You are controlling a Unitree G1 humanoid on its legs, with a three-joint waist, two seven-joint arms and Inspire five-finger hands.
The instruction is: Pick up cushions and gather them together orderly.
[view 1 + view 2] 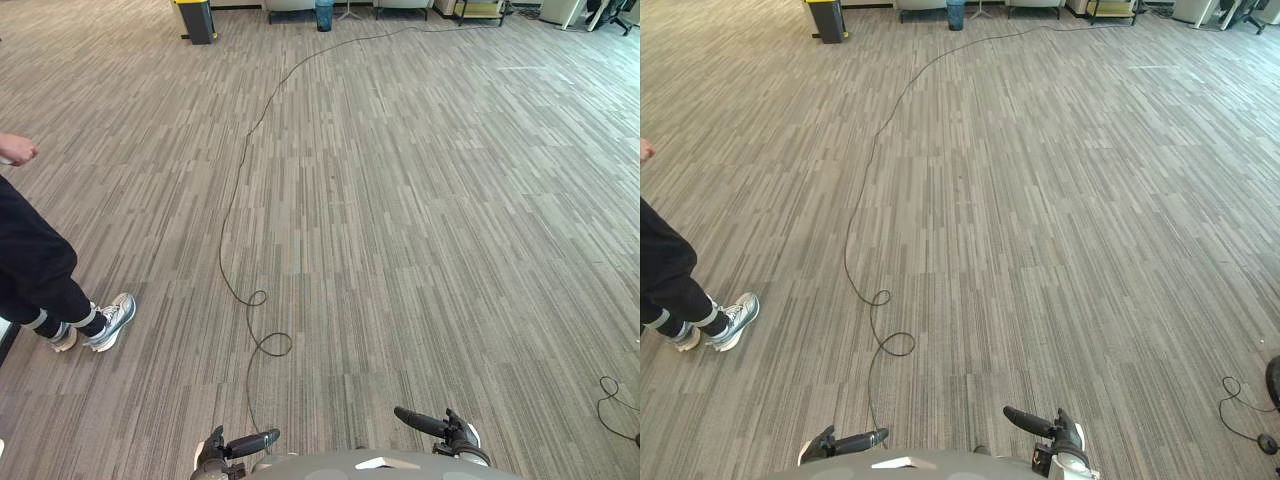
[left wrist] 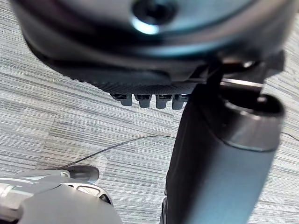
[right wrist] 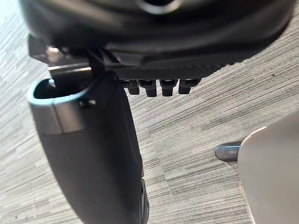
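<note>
My left hand [image 1: 240, 444] hangs low at the bottom edge of the eye views, its thumb pointing inward over the grey striped carpet [image 1: 400, 220]. My right hand [image 1: 440, 428] hangs the same way a little to the right. In the left wrist view the left hand [image 2: 219, 163] has its thumb straight and holds nothing. The right wrist view shows the right hand [image 3: 93, 149] the same, relaxed and holding nothing, with carpet beyond the fingers.
A person stands at the left, with dark trousers, light shoes [image 1: 100, 325] and a hand [image 1: 15, 150] at the edge. Far back stand a black and yellow bin [image 1: 196, 20], a blue bin [image 1: 324, 14] and a low rack [image 1: 478, 10].
</note>
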